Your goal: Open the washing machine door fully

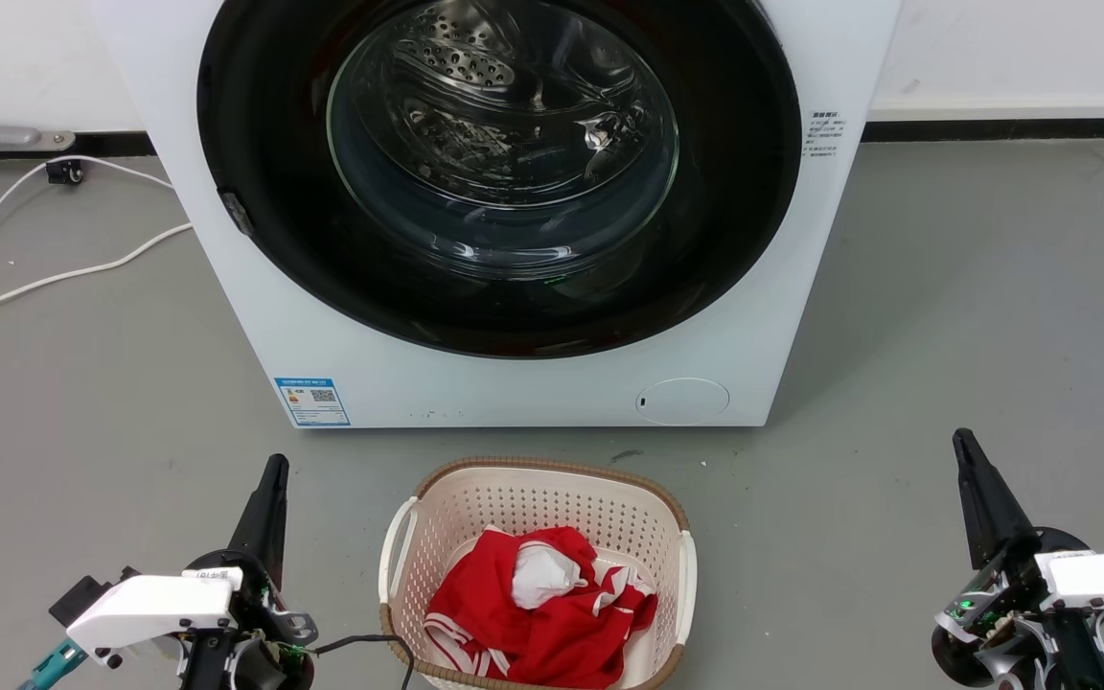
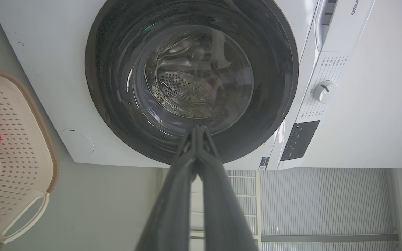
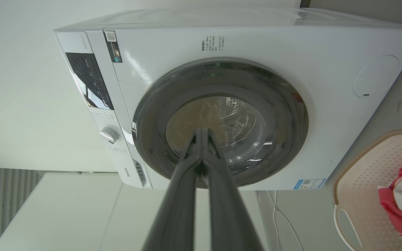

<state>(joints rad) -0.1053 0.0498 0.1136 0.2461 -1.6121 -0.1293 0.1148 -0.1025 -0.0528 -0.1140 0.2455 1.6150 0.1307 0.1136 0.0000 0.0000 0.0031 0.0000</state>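
Note:
The white washing machine [image 1: 533, 383] stands ahead of me on the grey floor. Its large round black door [image 1: 734, 240] with the bulging glass centre lies flat against the front, closed; a small latch tab [image 1: 236, 213] sits at its left edge. The same door [image 2: 117, 115] [image 3: 291, 115] faces both wrist cameras. My left gripper [image 1: 274, 467] is low at the left, shut, fingertips [image 2: 198, 129] together and well short of the machine. My right gripper [image 1: 964, 441] is low at the right, also shut, with its fingertips [image 3: 201, 130] closed and nothing between them.
A cream laundry basket [image 1: 399, 546] holding red and white clothes [image 1: 533, 604] sits on the floor between my arms, just before the machine. White cables [image 1: 63, 273] trail on the floor at the left. A white wall with dark skirting runs behind.

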